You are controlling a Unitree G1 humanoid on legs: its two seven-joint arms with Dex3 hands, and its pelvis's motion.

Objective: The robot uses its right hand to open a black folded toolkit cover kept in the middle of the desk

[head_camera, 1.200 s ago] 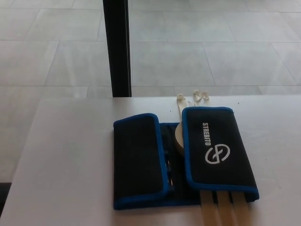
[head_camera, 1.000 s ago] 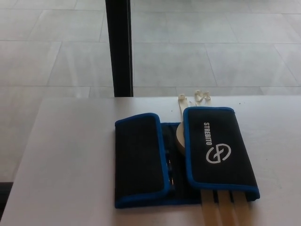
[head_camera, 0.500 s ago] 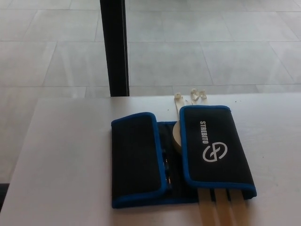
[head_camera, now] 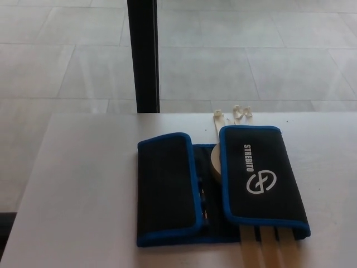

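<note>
Pale floor tiles fill the background beyond a white desk, and a black vertical post stands just behind the desk's far edge. Neither the right hand nor the left hand shows in the head view, so whether either is released, clenched or grasping anything cannot be told.

On the middle of the desk lies the black toolkit cover, trimmed in blue. Both of its side flaps are folded inward: the left flap is plain black, and the right flap carries white lettering and a round white logo. Between the flaps a narrow strip of the inside shows, with a beige rounded piece partly tucked under the right flap. Cream straps stick out from under the cover's near edge, and small white strap ends lie just past its far edge.
</note>
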